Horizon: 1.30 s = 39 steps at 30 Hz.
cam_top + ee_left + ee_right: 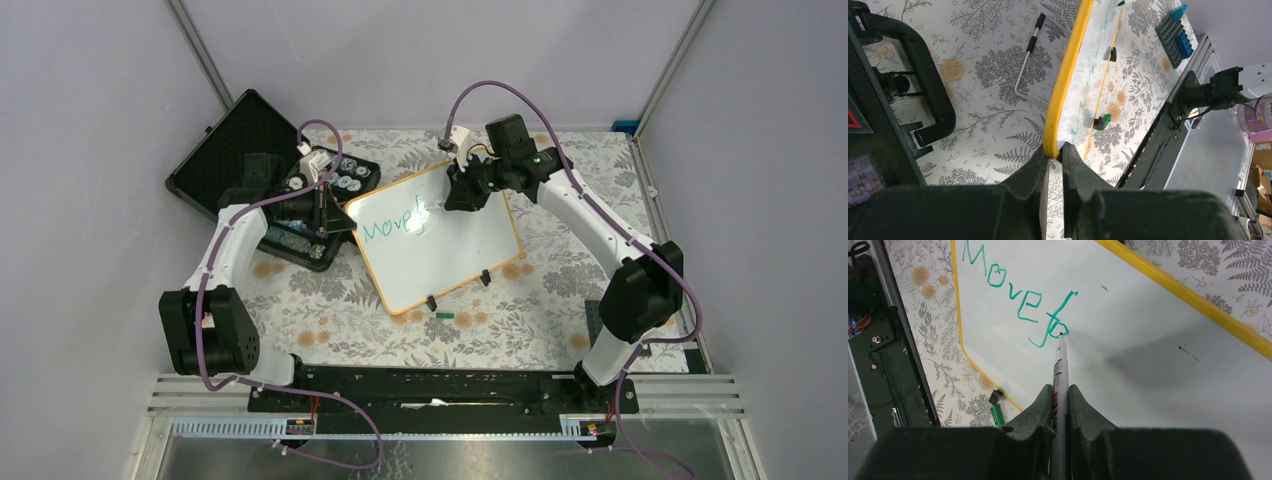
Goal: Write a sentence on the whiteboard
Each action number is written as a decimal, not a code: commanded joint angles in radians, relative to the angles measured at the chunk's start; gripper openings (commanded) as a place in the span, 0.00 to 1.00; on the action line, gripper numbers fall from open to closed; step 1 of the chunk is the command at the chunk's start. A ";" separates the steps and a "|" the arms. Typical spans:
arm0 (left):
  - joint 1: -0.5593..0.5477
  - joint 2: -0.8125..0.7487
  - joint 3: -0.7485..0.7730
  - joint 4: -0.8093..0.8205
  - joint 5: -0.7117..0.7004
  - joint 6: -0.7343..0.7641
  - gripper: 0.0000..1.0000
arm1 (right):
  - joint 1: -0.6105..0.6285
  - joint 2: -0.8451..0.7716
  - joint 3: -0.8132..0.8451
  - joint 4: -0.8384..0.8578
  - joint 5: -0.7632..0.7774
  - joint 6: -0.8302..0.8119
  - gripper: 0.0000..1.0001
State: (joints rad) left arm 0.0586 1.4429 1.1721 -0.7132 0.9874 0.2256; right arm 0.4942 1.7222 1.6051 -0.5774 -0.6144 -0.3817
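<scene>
The whiteboard point(455, 260) lies tilted on the floral table, its orange-yellow rim point(1068, 75) running away from the left wrist camera. My left gripper point(345, 215) point(1060, 150) is shut on the board's left corner rim. My right gripper point(458, 195) point(1060, 390) is shut on a grey marker point(1060, 367). The marker tip touches the board point(1158, 340) at the end of the green sentence point(1015, 292) point(393, 226). The writing reads "Move" followed by an "f" and a partly drawn letter.
An open black foam-lined case point(235, 150) lies at the back left, with a tray of small parts point(330, 185) by it. A green marker cap point(443, 314) point(997, 415) rests near the board's front clip. A bent metal rod point(1028, 65) and a blue block point(1175, 32) lie on the table.
</scene>
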 commanded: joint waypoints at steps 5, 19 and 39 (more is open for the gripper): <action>-0.017 -0.006 0.007 0.032 -0.075 0.079 0.00 | -0.014 -0.036 0.026 0.005 -0.002 -0.017 0.00; -0.017 -0.012 0.000 0.032 -0.078 0.079 0.00 | -0.014 -0.002 0.038 0.023 0.022 -0.005 0.00; -0.018 -0.007 0.000 0.032 -0.079 0.080 0.00 | -0.019 0.000 0.030 0.033 0.085 0.002 0.00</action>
State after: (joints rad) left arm 0.0586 1.4429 1.1721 -0.7132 0.9863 0.2253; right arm 0.4858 1.7321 1.6093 -0.5705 -0.5835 -0.3771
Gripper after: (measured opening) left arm 0.112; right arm 0.175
